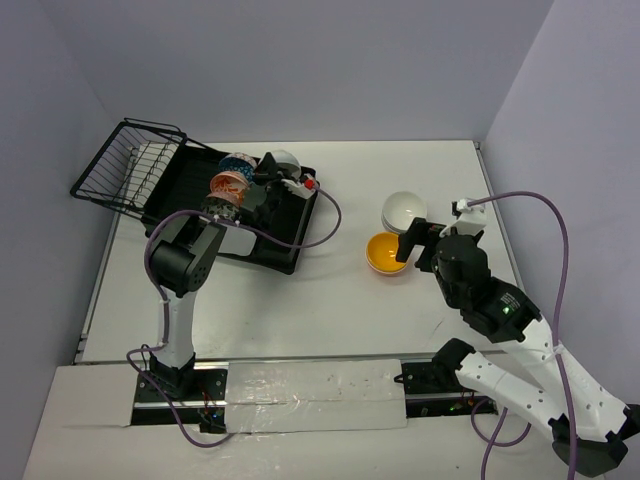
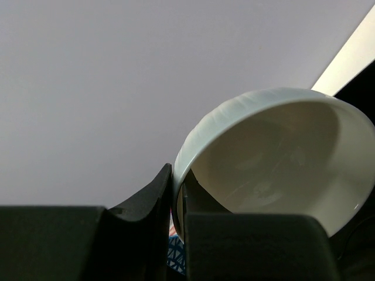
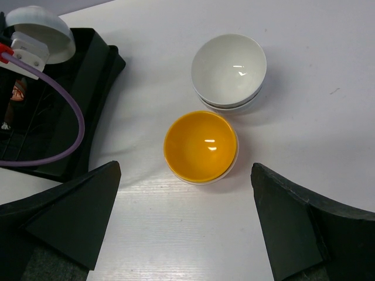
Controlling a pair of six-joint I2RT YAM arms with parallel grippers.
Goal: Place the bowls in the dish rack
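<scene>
My left gripper (image 1: 274, 172) is shut on the rim of a white bowl (image 1: 285, 160) and holds it on edge over the far end of the black dish rack (image 1: 285, 245). In the left wrist view the fingers (image 2: 146, 193) pinch the bowl's wall (image 2: 275, 158). Blue-, orange- and dark-patterned bowls (image 1: 230, 182) stand in a row in the rack beside it. My right gripper (image 3: 187, 202) is open and empty, hovering just short of a yellow bowl (image 3: 201, 146) nested in a white one. Two stacked white bowls (image 3: 228, 67) sit behind it.
The rack's wire basket (image 1: 125, 165) juts out at the far left. A purple cable (image 3: 58, 99) loops over the rack's near end. Grey walls close the table at back and sides. The yellow bowl (image 1: 386, 253) and white stack (image 1: 404, 210) sit right of centre.
</scene>
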